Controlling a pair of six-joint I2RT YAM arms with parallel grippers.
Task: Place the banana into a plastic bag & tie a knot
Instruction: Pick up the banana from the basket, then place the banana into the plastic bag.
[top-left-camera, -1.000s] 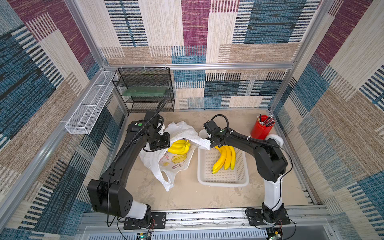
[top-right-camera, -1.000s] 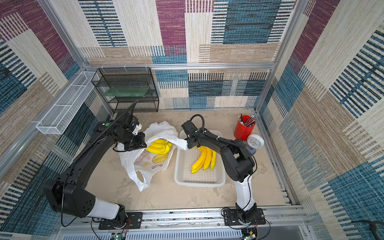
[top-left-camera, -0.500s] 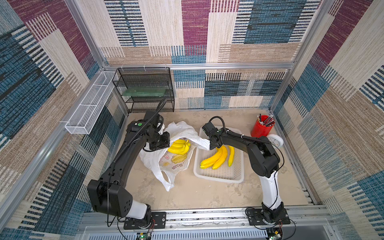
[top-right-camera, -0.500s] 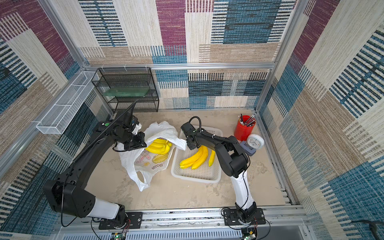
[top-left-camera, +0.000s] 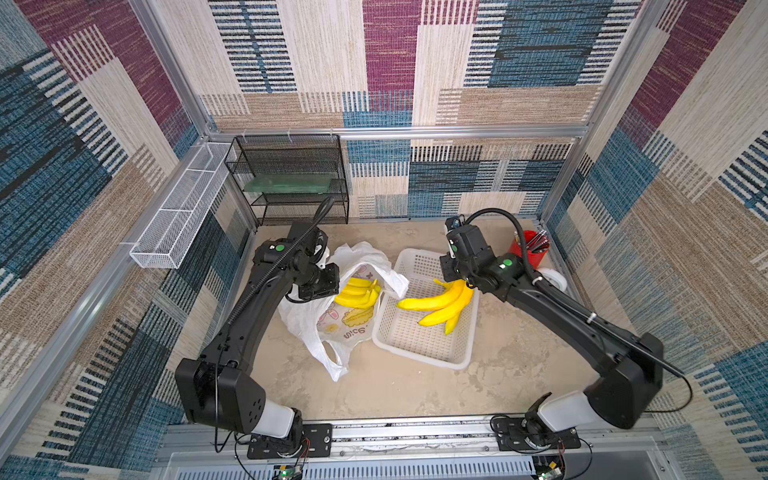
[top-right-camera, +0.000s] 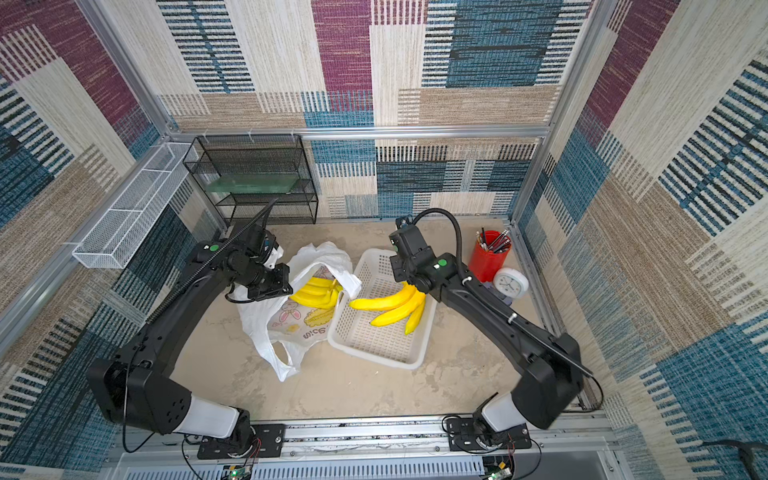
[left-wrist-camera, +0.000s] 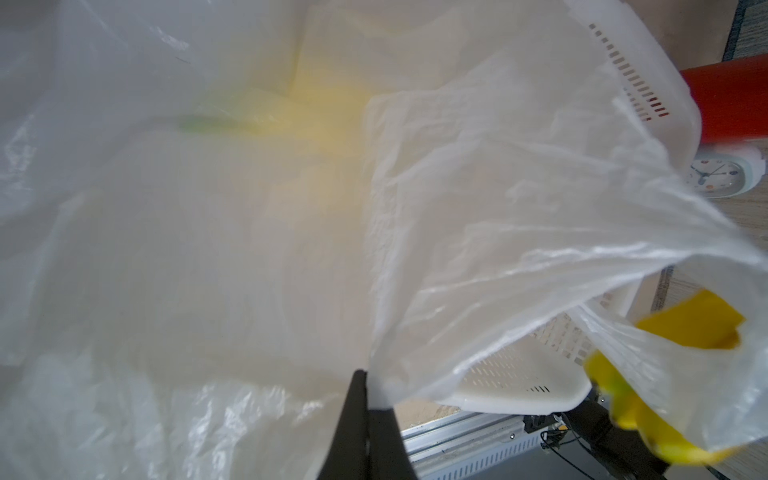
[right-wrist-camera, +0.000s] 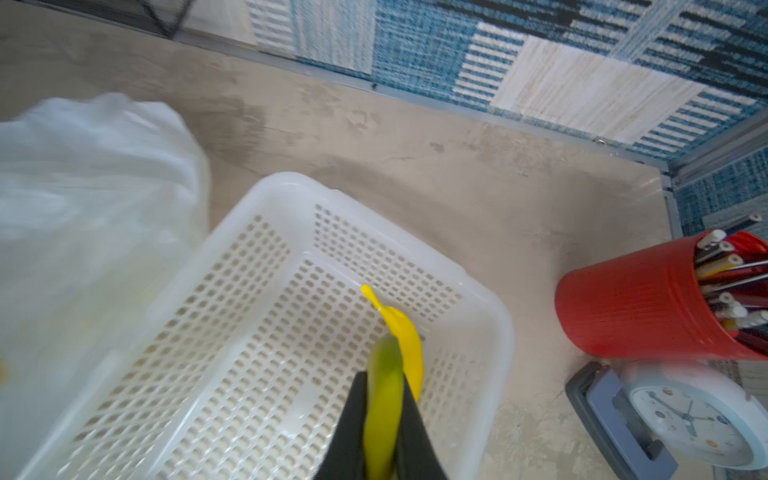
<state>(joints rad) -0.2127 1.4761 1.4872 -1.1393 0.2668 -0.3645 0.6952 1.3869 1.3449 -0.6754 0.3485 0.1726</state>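
**Right gripper (right-wrist-camera: 382, 388) clenched on stem of yellow banana bunch (top-left-camera: 440, 301)**

Jaws squeeze the greenish stem end in the right wrist view. Two bananas fan out from it toward the bag in both top views. Bunch is over the white perforated plastic basket (top-left-camera: 417, 359), one tip reaching the bag-side rim. Cannot tell whether the lower tips rest on the basket floor.

Left gripper (left-wrist-camera: 368, 386) is shut tight on a fold of the thin translucent white plastic bag (top-left-camera: 309, 332), pinching the rim, with the mouth held up and open toward the basket. Another yellow bunch (top-left-camera: 357, 293) already lies in that mouth. Bag rests on the beige table (top-left-camera: 395, 392) against the basket's side. One handle loop (top-left-camera: 334, 368) lies loose toward the front, nothing tied yet. Red pencil cup (top-left-camera: 528, 253) and white round clock (top-right-camera: 510, 282) stand past the basket, off the route.

Step in hand, as I read it: carry bunch to bag.
- Raise it enough for the tips to clear the basket rim.
- Lead tips-first into the opening, beside the bunch already there, not onto it.
- Let go only once it is well past the bag's rim.
- Go slow: the stem pinch is narrow, so the bunch may swing or twist.
- Left should hold the rim high and taut so the film doesn't fold shut.
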